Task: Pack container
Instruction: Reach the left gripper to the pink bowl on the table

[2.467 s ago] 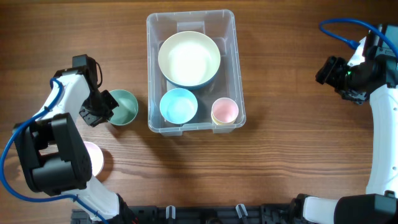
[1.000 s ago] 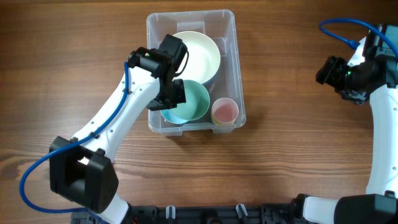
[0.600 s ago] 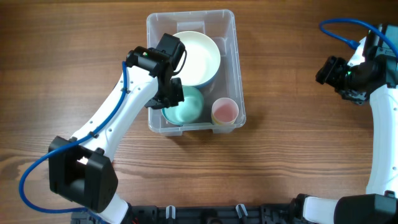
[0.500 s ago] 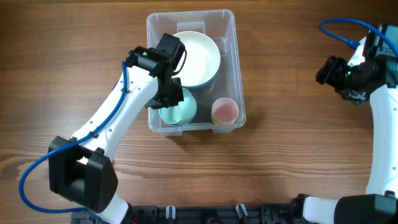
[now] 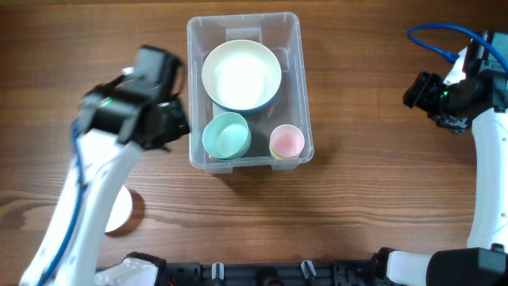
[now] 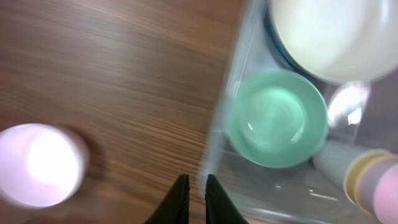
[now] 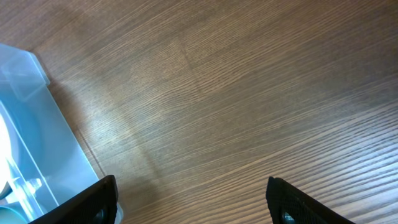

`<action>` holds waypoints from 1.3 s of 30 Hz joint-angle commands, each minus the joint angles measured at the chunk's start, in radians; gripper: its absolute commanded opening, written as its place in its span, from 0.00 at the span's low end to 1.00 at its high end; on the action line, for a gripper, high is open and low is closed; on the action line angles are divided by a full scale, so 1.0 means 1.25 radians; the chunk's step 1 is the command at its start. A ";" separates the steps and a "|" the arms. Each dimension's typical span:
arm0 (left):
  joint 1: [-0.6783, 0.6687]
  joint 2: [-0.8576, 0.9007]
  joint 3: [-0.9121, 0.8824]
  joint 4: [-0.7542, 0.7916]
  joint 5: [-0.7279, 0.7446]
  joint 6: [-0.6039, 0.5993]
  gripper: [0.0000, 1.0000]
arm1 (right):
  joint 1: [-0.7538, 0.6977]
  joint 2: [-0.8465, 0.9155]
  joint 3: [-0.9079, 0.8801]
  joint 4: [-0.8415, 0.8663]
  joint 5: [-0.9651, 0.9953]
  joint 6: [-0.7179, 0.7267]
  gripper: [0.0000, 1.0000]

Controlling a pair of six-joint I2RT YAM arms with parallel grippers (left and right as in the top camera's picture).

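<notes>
The clear container stands at the middle back of the table. It holds a large cream bowl, a green bowl and a pink cup in a yellow one. My left gripper is shut and empty, just outside the container's left wall. The left wrist view shows its fingers above the wood beside the container wall, with the green bowl inside. My right gripper is open and empty at the far right. Its fingers are spread wide over bare wood.
A pale pink cup stands on the table at the front left, partly under my left arm, and also shows in the left wrist view. A corner of the container shows in the right wrist view.
The left gripper carried the green bowl into the container, set it where the blue bowl was, let go and drew back to the left. The right arm has not moved.
</notes>
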 commanded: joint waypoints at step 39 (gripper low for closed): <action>0.443 0.189 -0.532 0.397 0.019 -0.095 0.06 | -0.001 0.009 -0.002 -0.001 -0.022 -0.016 0.77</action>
